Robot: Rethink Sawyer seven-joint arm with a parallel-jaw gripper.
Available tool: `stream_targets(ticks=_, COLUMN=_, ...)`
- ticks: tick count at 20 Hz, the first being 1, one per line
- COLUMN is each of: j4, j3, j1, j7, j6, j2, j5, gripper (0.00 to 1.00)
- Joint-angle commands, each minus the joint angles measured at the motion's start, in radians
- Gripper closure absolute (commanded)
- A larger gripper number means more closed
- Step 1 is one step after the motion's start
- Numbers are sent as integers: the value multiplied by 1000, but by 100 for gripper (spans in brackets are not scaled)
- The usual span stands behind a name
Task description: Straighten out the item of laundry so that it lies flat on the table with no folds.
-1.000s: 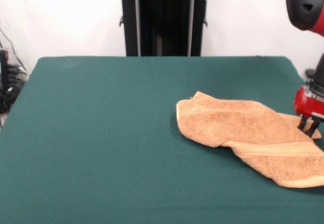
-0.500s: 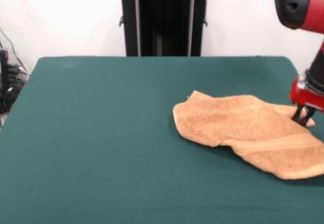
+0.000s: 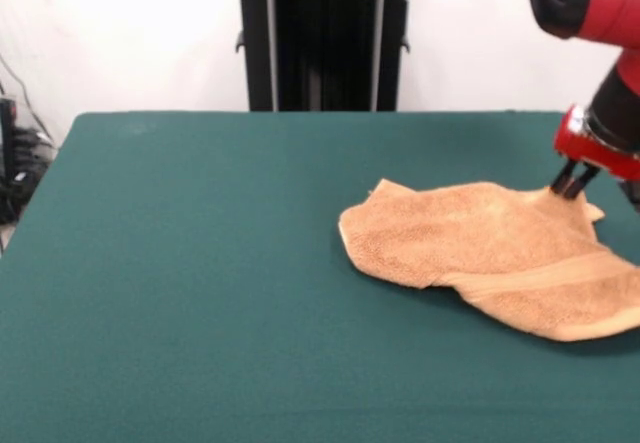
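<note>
- My fingers (image 3: 572,185) are pinching together on the far right part of the towel (image 3: 490,248), and the cloth is rising to a small peak right at their tips.
- The two dark fingers are sitting close together with almost no gap showing between them; they are grasping towel fabric, not touching the surface itself as far as I can see.
- Below and to the left of my fingers, the towel is spreading out toward the camera and toward the middle of the surface, so most of it is lying away from my grip.
- The towel is still rumpled: its left edge is curving in an uneven outline, a flat woven band is running diagonally across its near right part, and the near right end is reaching the picture's right edge.
- A small tan flap is sticking out just to the right of my fingers.
- I am counting one towel, one pair of fingers, and one green surface (image 3: 200,283).
- The towel is sitting in the right half of the surface, well apart from the left edge, with green cloth showing between it and the far edge.
- My red and black arm (image 3: 590,3) is coming down from the upper right corner.
</note>
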Motion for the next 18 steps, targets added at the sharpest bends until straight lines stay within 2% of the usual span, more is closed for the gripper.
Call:
stream_targets(ticks=1, j4=158, j3=160, j1=-30, j7=39, j6=87, j2=-17, j5=-52, gripper=100)
stream_targets(ticks=13, j4=280, j3=213, j1=-56, j7=21, j6=-1, j2=-83, j5=-102, gripper=100)
stream_targets(ticks=18, j4=307, j3=221, j1=-51, j7=55, j6=-7, j2=-103, j5=-122, gripper=100)
